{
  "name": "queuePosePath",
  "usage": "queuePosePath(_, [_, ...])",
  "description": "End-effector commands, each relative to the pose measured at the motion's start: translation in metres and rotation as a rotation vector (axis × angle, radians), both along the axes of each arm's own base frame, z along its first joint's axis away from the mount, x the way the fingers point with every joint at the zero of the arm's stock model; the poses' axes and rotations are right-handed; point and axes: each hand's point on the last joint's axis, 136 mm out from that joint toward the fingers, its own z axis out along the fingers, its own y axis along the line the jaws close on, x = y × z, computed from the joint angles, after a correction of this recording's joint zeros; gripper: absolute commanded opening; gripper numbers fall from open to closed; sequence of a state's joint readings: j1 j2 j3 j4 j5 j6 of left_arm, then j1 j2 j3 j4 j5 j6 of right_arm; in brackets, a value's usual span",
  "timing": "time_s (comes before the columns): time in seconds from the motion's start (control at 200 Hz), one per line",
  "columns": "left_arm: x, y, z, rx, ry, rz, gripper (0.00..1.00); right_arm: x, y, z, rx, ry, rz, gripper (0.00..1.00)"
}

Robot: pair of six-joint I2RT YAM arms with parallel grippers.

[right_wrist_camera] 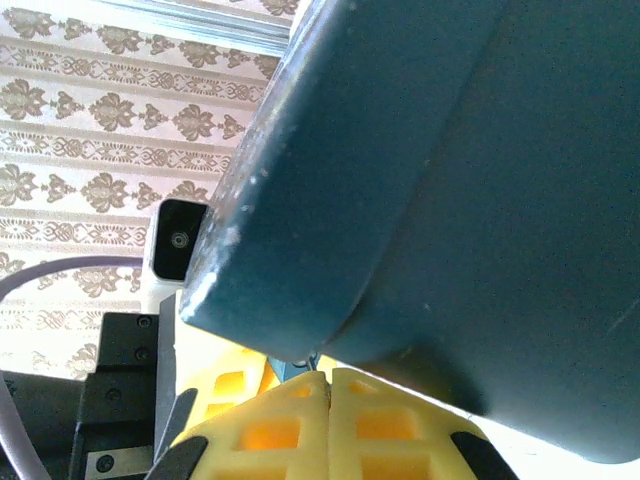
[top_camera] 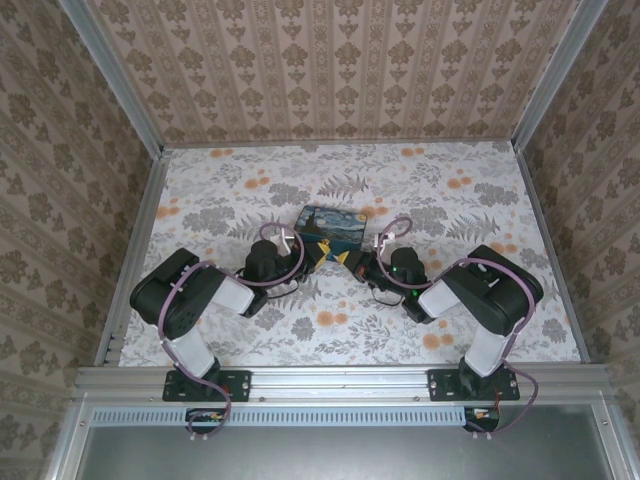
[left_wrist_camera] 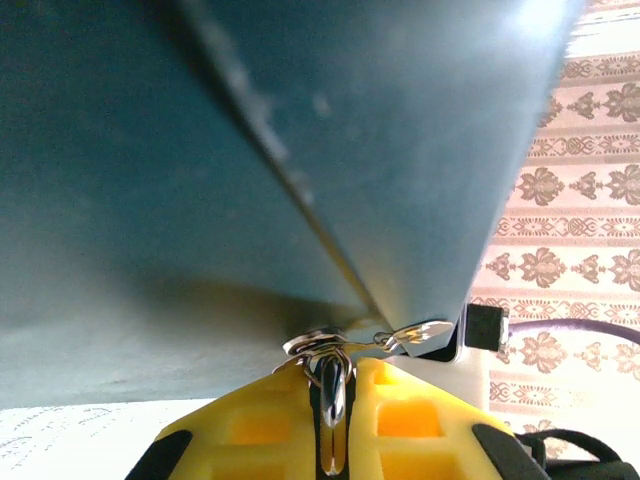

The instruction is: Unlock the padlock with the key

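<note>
A: Top view, quick?
B: Painted box mid-surface, a bit toward the far edge. Both arms reach in; the left tool and right tool meet at the box's near edge, almost touching each other.
A: Padlock?
B: Too small to make out there; hidden where the tools meet.
A: Left wrist?
B: The left tool has its yellow fingers clamped on a silvery key, which stands upright in the gap. A key ring sits at the tips, with a second shiny piece just right of it. The dark teal box looms right above, touching or nearly so.
A: Right wrist?
B: The right tool has its fingers pressed together, seam shut. A tiny dark sliver sits at the tips against the box underside; can't tell if that's the padlock or if it's pinched.
</note>
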State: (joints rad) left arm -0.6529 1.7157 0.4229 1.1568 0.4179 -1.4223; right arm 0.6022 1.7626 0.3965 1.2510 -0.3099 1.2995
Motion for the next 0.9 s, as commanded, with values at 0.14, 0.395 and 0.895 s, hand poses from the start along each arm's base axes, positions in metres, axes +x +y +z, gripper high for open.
queuePosePath(0.14, [-0.024, -0.022, 0.029, -0.115, -0.031, -0.122, 0.00, 0.011, 0.008, 0.025, 0.133, 0.010, -0.098, 0.00])
queuePosePath(0.395, [-0.026, -0.025, 0.046, -0.151, -0.040, -0.127, 0.00, 0.025, -0.005, 0.034, 0.137, -0.018, -0.143, 0.00])
queuePosePath(0.895, [-0.031, -0.025, 0.038, -0.131, -0.037, -0.144, 0.00, 0.037, 0.009, 0.038, 0.076, -0.110, 0.003, 0.00])
